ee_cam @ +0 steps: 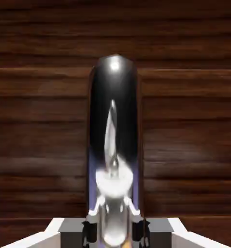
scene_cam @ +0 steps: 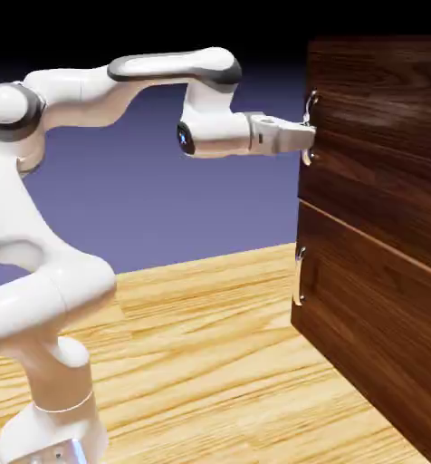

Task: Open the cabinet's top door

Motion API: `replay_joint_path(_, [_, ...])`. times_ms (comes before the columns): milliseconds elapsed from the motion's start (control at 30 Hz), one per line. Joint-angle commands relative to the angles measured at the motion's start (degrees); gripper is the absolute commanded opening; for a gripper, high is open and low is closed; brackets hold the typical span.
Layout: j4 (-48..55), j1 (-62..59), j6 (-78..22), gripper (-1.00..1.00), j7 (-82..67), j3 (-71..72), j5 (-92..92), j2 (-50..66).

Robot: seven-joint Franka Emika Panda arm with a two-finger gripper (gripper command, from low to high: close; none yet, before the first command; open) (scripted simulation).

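The cabinet point(scene_cam: 382, 272) of dark brown wood stands at the exterior view's right. Its top door point(scene_cam: 382, 118) lies flush with the front, and its vertical silver handle point(scene_cam: 311, 100) runs down the left edge. My gripper point(scene_cam: 306, 136) reaches level to that handle at mid height. In the hand view the shiny handle point(ee_cam: 113, 121) rises between my fingertips point(ee_cam: 90, 231), which press against both its sides. The gripper point(ee_cam: 115, 233) is shut on the handle, and the door's wood grain point(ee_cam: 190, 121) fills the view behind it.
Below the top door sits the lower door point(scene_cam: 373, 326) with its own small metal handle point(scene_cam: 299, 272). The light wooden table point(scene_cam: 210, 362) stretches from the robot's base to the cabinet's foot.
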Motion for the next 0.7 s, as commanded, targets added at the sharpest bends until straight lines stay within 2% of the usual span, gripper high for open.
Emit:
replay_joint_path(0, [-1.0, 2.1, -0.4, -1.00, -1.0, -1.6, 0.0, 0.5])
replay_joint_path(433, [-10.7, 29.1, -2.7, -1.00, -13.9, -23.9, -0.3, 5.1])
replay_joint_path(667, [-18.2, 43.6, -4.3, -1.00, -8.7, -36.4, -10.7, 1.2])
